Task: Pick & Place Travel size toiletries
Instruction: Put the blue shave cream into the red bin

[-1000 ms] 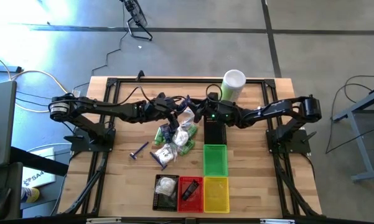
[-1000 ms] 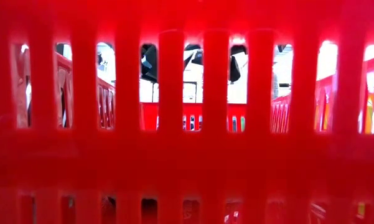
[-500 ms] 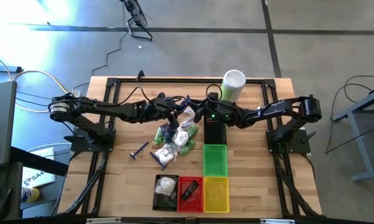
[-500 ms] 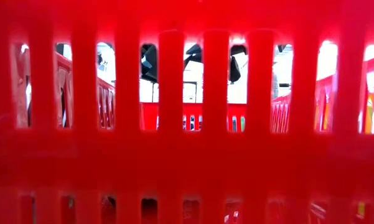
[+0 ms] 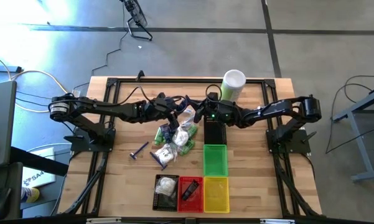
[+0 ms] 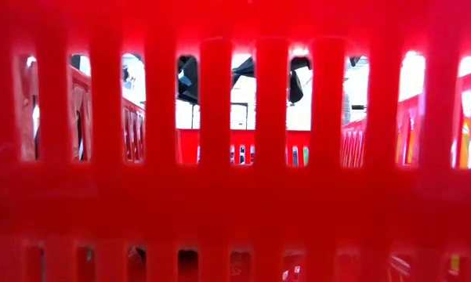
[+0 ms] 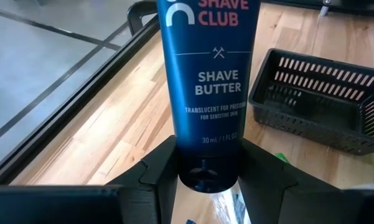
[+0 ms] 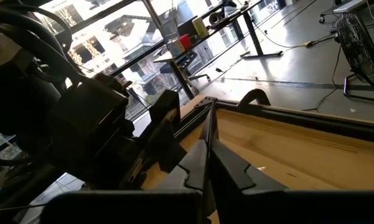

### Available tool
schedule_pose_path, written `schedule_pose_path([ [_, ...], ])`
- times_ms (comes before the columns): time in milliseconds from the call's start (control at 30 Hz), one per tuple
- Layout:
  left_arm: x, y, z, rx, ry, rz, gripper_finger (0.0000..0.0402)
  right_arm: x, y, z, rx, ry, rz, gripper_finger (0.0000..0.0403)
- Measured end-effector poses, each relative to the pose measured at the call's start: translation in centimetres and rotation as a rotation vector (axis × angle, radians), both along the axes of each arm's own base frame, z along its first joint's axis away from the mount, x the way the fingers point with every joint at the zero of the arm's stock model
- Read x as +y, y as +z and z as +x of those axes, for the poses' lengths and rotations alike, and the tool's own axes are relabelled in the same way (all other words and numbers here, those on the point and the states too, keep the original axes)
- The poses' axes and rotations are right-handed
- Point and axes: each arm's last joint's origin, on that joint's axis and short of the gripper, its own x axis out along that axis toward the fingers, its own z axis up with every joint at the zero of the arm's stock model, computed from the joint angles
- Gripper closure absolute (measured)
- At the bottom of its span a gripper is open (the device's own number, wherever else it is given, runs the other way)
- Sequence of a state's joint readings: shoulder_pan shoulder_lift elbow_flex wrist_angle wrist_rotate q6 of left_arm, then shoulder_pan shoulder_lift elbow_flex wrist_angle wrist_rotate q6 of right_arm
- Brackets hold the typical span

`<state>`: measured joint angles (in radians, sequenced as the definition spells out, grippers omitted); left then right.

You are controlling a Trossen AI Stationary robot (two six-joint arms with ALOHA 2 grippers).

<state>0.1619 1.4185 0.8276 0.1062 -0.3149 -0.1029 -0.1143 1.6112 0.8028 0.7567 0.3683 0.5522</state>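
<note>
Spanning the table point(image 5: 112, 186), both arms meet over the toiletry pile. Left gripper point(image 7: 208, 180) stays clamped on a dark blue tube point(image 7: 202, 81); carry it toward six o'clock, keeping it upright. Right gripper point(image 8: 206, 168), jaws together, pinches the tube's flat end.

high: straight down, whole table point(image 5: 112, 186) | low: pressed against red basket point(image 6: 235, 211) wall | wrists: left close on the tube, right out across the room

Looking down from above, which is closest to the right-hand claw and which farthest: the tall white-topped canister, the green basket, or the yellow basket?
From the right gripper, shut at the table's middle:
1. Canister, just behind it toward the back edge.
2. Green basket, in front of it.
3. Yellow basket, farthest, at the front edge.
The canister is clearly closer than the green basket.
</note>
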Motion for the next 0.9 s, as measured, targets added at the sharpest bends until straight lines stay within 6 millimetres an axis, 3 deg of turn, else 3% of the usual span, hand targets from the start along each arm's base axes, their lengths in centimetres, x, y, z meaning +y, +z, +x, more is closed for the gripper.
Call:
schedule_pose_path([
  [900, 0.02, 0.04, 0.02, -0.008, 0.003, -0.008, 0.0253, 0.13, 0.03, 0.03, 0.009, 0.016, -0.023, 0.0399],
])
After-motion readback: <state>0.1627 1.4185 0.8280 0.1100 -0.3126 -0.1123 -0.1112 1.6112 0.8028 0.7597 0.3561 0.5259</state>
